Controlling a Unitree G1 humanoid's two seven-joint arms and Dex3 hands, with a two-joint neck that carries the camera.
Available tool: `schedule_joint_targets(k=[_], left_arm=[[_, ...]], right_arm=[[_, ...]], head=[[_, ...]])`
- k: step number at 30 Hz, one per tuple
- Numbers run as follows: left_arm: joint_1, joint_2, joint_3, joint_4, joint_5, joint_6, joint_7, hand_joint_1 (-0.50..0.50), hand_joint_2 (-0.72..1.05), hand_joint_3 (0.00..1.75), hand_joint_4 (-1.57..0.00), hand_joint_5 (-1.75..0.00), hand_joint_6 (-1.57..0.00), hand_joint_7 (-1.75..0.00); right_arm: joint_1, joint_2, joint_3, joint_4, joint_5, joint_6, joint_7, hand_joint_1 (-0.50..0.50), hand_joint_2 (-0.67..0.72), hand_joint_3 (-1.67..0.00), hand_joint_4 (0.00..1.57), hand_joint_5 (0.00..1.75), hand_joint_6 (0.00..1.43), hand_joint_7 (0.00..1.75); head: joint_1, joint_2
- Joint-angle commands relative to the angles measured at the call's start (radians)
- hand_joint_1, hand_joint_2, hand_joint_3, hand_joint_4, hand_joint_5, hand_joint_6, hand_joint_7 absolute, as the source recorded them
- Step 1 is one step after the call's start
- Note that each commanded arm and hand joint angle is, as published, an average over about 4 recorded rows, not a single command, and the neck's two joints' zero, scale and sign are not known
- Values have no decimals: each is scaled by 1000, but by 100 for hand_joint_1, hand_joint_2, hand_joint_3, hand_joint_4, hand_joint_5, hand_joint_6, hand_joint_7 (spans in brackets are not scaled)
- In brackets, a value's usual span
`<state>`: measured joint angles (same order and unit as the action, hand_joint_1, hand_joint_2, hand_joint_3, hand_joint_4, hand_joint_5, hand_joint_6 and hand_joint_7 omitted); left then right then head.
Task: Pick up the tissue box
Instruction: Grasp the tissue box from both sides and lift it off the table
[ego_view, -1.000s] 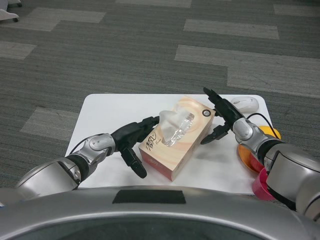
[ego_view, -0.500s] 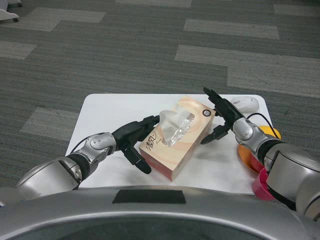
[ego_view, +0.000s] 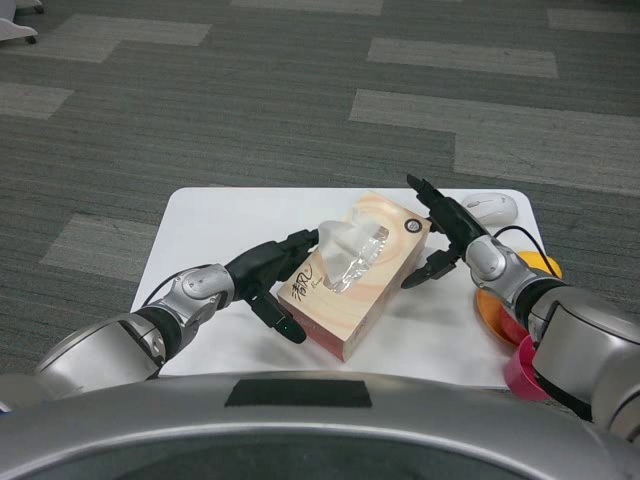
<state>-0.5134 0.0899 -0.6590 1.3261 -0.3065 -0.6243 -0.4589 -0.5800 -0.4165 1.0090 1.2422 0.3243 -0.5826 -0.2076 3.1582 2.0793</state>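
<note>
The tissue box (ego_view: 350, 290), tan wood-grain with a white tissue sticking up from its top, lies slantwise in the middle of the white table (ego_view: 210, 225). My left hand (ego_view: 272, 275) is against the box's near-left side, fingers spread along it and the thumb under its lower edge. My right hand (ego_view: 440, 230) is at the box's far-right end, fingers spread and touching or nearly touching it. Neither hand closes around the box; it sits between them.
A white computer mouse (ego_view: 490, 207) lies at the table's back right. An orange and yellow plate (ego_view: 525, 290) and a pink cup (ego_view: 522, 368) sit at the right edge, close under my right forearm. Grey carpet surrounds the table.
My left hand has shifted slightly in against the box's left side, its thumb moving closer under the edge. The right hand and the box stay where they were.
</note>
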Motion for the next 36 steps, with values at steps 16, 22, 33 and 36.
schedule_joint_targets(k=[16, 22, 33, 36], left_arm=[[-36, 4, -1, -4, 70, 19, 29, 50, 63, 9, -4, 0, 0, 0], [-36, 4, 1, -3, 72, 18, 49, 50, 69, 4, -6, 0, 0, 0], [-36, 4, -1, -4, 73, 53, 55, 50, 43, 4, -11, 0, 0, 0], [-36, 4, -1, -4, 73, 54, 55, 50, 43, 4, -11, 0, 0, 0]], right_arm=[[-17, 2, -3, -6, 3, -8, -4, -46, -16, -16, 69, 39, 0, 7], [-17, 2, -3, -6, 3, -8, -4, -46, -16, -16, 69, 39, 0, 3], [-17, 2, -3, -6, 2, -8, -4, -46, -16, -16, 69, 39, 0, 7], [-17, 2, -3, -6, 2, -8, -4, -46, -16, -16, 69, 34, 0, 7]], head=[[1, 3], [2, 3], [3, 1], [3, 1]])
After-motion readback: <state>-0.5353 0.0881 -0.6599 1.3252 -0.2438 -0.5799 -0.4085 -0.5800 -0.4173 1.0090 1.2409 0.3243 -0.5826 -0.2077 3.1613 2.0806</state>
